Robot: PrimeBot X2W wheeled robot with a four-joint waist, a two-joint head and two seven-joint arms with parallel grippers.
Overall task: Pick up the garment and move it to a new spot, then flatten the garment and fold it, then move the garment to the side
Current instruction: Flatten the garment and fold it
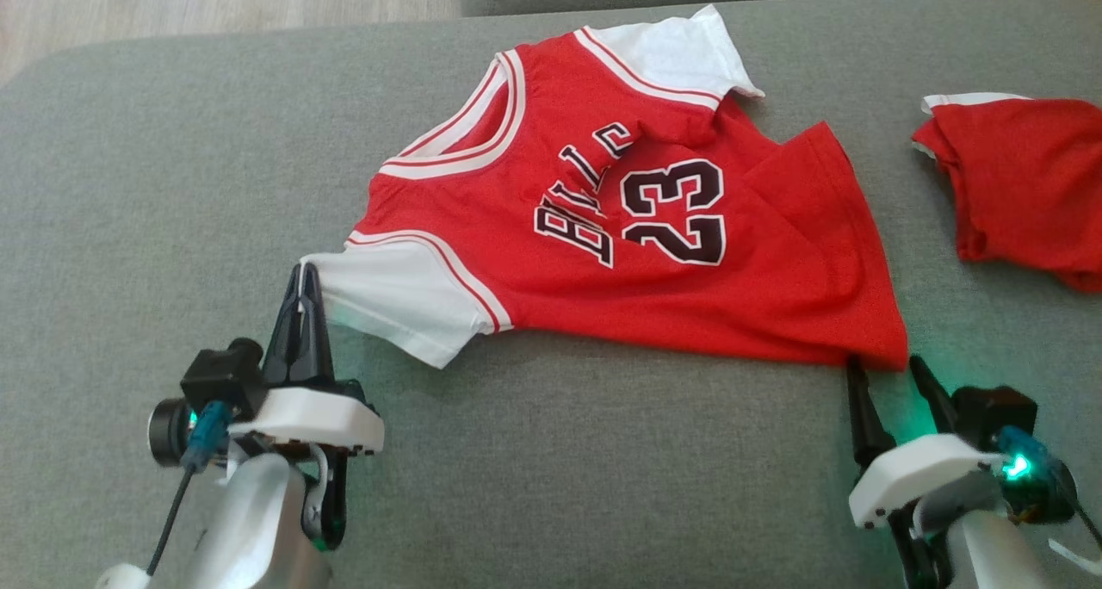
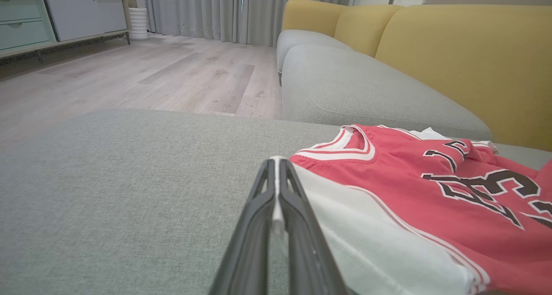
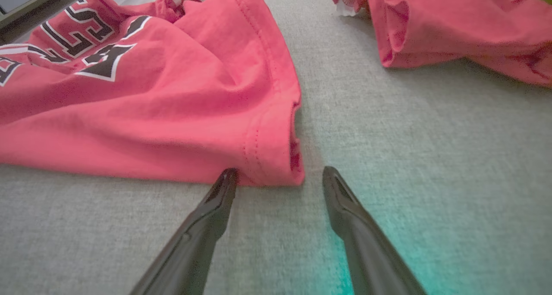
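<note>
The left gripper (image 1: 303, 281) is found clenched on the white sleeve (image 1: 387, 300) of the red fabric basketball jersey (image 1: 603, 262), which is spread on the grey woven sofa cushion (image 1: 129, 184). The cloth is judged light, limp and easily bunched. The right gripper (image 1: 885, 367) is held released astride the near hem corner (image 1: 869, 348), which is judged the sound second hold.

Left tool (image 1: 303, 275) is pinched tight, fingers together; right tool (image 1: 885, 365) stands with fingers spread wide.
</note>
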